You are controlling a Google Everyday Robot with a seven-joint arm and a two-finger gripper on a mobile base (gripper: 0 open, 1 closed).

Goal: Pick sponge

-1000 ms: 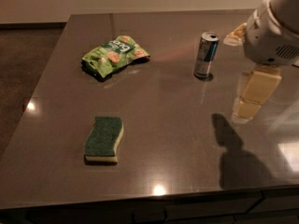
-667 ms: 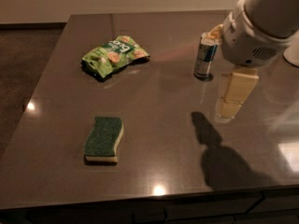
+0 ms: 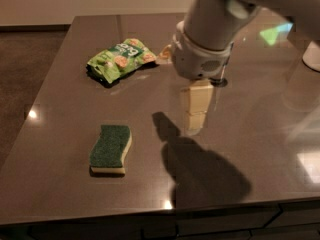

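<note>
The sponge (image 3: 111, 148) lies flat on the dark table (image 3: 60, 109), front left of centre, with its dark green scouring top up and pale yellow foam showing along the side. My gripper (image 3: 195, 109) hangs from the large white wrist (image 3: 205, 44) above the middle of the table. It points down, to the right of the sponge and a little farther back, well apart from it. It holds nothing that I can see. Its shadow falls on the table between it and the front edge.
A bright green snack bag (image 3: 121, 59) lies at the back left of the table. A white object (image 3: 312, 56) stands at the far right edge. The table's front edge (image 3: 150, 216) runs along the bottom, with brown floor (image 3: 25, 69) to the left.
The arm and gripper have moved left, from the right side to the middle of the table, closer to the sponge. The arm now covers the drink can. The sponge and bag have not moved.
</note>
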